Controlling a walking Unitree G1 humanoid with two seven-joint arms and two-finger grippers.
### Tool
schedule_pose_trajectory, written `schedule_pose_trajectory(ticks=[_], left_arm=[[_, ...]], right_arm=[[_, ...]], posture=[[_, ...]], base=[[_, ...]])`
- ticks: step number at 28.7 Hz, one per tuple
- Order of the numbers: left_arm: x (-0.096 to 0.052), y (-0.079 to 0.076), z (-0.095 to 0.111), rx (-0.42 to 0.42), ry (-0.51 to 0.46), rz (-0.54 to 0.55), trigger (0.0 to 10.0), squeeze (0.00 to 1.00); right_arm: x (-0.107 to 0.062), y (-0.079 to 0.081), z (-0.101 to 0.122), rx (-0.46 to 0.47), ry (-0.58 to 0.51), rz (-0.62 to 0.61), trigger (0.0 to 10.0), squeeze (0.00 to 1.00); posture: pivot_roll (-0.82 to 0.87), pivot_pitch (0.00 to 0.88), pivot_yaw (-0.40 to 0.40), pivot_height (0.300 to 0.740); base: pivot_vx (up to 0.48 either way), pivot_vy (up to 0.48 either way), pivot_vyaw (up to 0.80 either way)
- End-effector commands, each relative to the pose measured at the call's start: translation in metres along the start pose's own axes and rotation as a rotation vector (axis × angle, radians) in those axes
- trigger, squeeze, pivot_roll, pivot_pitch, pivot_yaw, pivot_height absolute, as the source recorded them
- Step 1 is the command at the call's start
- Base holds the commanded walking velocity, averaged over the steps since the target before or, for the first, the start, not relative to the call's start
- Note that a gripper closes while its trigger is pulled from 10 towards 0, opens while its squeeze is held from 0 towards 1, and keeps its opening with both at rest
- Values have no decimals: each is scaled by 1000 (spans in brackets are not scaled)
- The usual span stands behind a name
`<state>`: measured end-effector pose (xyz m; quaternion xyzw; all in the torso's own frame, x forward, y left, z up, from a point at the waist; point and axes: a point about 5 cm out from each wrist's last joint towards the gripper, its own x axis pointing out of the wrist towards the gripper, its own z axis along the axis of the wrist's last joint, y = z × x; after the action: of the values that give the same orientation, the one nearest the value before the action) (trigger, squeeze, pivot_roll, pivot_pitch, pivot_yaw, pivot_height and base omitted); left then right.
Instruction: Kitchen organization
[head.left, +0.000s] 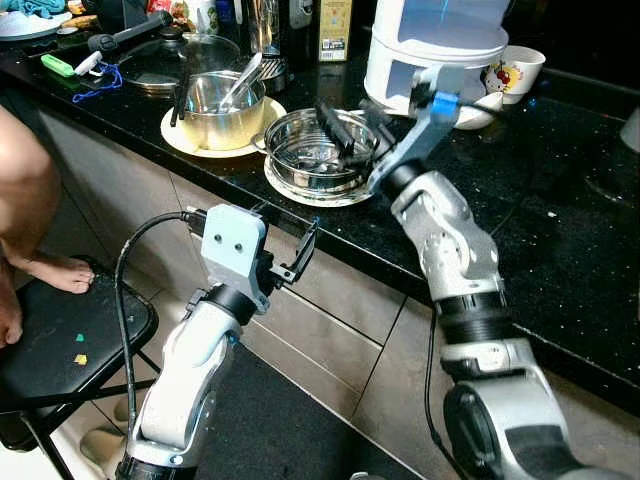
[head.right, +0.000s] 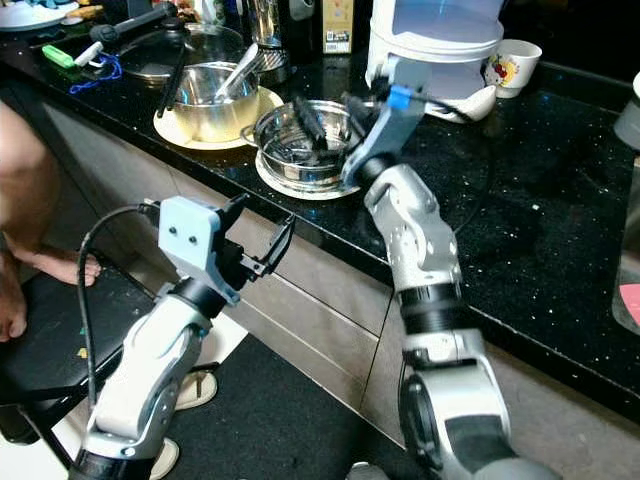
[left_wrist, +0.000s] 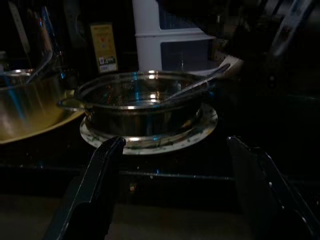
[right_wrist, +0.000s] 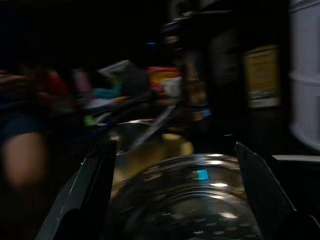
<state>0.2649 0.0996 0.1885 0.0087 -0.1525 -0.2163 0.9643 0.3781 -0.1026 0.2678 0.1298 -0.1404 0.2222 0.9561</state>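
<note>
A steel bowl (head.left: 312, 152) with a spoon (left_wrist: 200, 85) in it rests on a white patterned plate (head.left: 300, 192) near the front edge of the black counter (head.left: 560, 230). My right gripper (head.left: 352, 125) hovers open just over the bowl's far rim; in the right wrist view the bowl (right_wrist: 200, 200) lies between its spread fingers. My left gripper (head.left: 290, 238) stands open just off the counter edge in front of the bowl, apart from it. A second steel pot (head.left: 215, 105) holding a ladle sits on a yellow plate to the left.
A white appliance (head.left: 440, 45) and a printed cup (head.left: 515, 70) stand behind the bowl. A lidded pan (head.left: 165, 58) and small clutter are at the far left of the counter. A person's bare leg (head.left: 25, 195) and a black stool (head.left: 60, 340) are at my left.
</note>
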Motion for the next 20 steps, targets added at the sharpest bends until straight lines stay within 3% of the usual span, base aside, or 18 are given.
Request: schedule_pose_trajectory(ticks=[1,4,8,20], left_arm=[[0,0,2,9,0,-4,10000,0],[0,-1,3,9,-1,-4,10000,0],[0,0,5,15,-5,-2,10000,0],[1,-2,6,16,-6,-9,10000,0]], right_arm=[[0,-7,-7,-33,26,-50,10000,0],[1,-10,-9,-55,40,-67,10000,0],[0,-26,-22,-176,133,-140,10000,0],[-2,-46,-29,-200,181,-237,10000,0]], posture=[[51,77,-37,740],[54,76,-37,740],[62,73,-42,740],[57,64,-41,740]], base=[[0,0,0],[0,0,0],[0,0,0],[0,0,0]])
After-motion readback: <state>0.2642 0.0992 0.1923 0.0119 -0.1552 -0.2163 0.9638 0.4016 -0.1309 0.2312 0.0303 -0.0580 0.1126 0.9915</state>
